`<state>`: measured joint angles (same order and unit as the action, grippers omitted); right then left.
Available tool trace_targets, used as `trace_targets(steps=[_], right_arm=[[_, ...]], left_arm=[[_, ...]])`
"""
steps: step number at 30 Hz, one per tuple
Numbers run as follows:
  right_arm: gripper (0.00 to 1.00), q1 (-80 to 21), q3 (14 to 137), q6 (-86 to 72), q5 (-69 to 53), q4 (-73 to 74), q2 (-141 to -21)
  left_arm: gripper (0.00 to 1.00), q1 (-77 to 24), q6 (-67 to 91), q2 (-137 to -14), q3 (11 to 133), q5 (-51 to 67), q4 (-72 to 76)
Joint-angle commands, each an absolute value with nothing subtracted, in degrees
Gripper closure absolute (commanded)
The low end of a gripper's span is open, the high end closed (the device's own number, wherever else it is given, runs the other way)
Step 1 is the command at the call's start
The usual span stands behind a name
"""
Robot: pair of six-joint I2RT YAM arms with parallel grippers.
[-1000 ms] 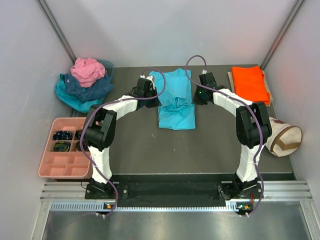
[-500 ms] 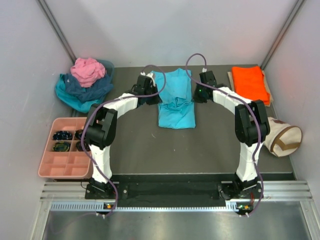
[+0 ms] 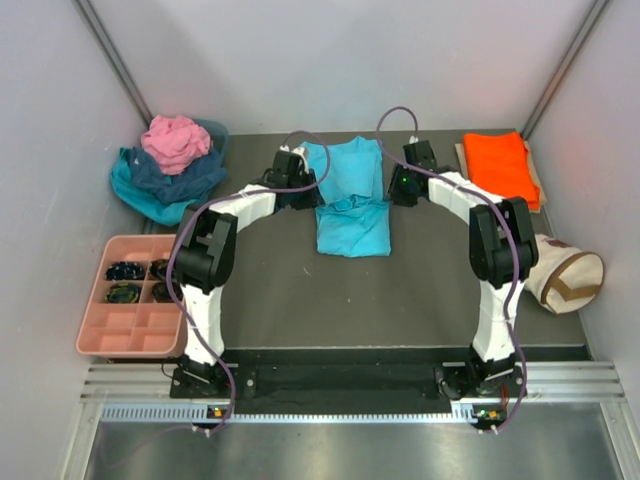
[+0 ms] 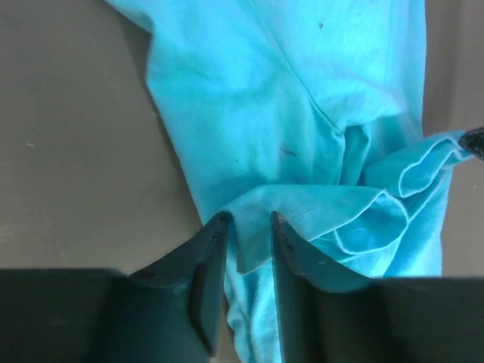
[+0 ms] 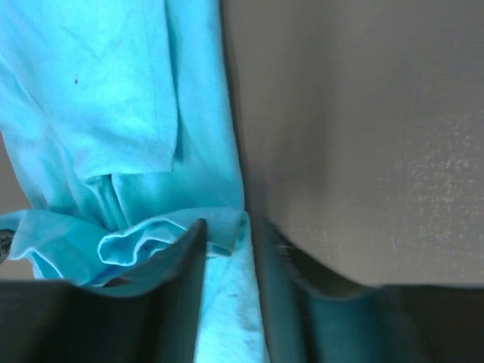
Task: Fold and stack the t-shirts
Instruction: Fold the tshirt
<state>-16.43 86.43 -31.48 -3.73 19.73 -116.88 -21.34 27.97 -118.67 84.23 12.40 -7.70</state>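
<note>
I am seeing the turquoise t-shirt (image 3: 352, 200) lying on the worktop (image 3: 300, 290), long axis 12 to 6; left pincer (image 4: 249, 227) sitting at its 9 o'clock edge, right pincer (image 5: 231, 227) at 3 o'clock, both slightly spread astride cloth

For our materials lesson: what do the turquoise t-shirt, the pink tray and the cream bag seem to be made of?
Turquoise t-shirt: soft matt knit cloth, probably cotton; it creases and folds limply.
Pink tray: likely moulded plastic, smooth, with rigid even dividers.
Cream bag: seemingly canvas, matt, holding its shape.
</note>
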Motion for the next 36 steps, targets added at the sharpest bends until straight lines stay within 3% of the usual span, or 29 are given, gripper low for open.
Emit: trace_targets(steps=[1,5,8,13,15,18,23,36], right_arm=[[0.59,-14.3,88.6,-31.0,-1.1,19.2,-115.1],[0.55,-13.3,87.5,-30.8,-0.2,19.4,-113.5],[0.54,-13.0,86.7,-30.7,2.0,19.9,-112.0],[0.52,-12.9,81.5,-29.9,0.2,17.4,-105.5],[0.5,-13.4,78.9,-28.6,-7.2,15.0,-103.5],[0.39,-15.8,78.4,-26.1,-14.9,15.6,-101.9],[0.18,-19.7,78.8,-27.1,-23.2,15.3,-101.3],[0.11,-26.0,88.7,-31.5,-31.5,11.6,-116.0]], left_arm=[[0.49,-19.3,26.7,-118.0,87.4,10.7,-8.3],[0.16,-17.1,26.3,-115.9,87.3,8.4,-9.1],[0.09,-15.7,26.1,-114.0,86.6,7.4,-10.1],[0.07,-15.4,26.0,-105.1,80.6,3.4,-7.8],[0.06,-15.4,27.5,-100.1,75.5,3.4,-5.7],[0.01,-15.6,30.1,-94.2,67.3,3.3,-0.5],[0.01,-15.6,31.5,-88.0,59.0,0.7,1.3],[0.01,-15.6,32.7,-86.1,53.5,1.1,1.2]])
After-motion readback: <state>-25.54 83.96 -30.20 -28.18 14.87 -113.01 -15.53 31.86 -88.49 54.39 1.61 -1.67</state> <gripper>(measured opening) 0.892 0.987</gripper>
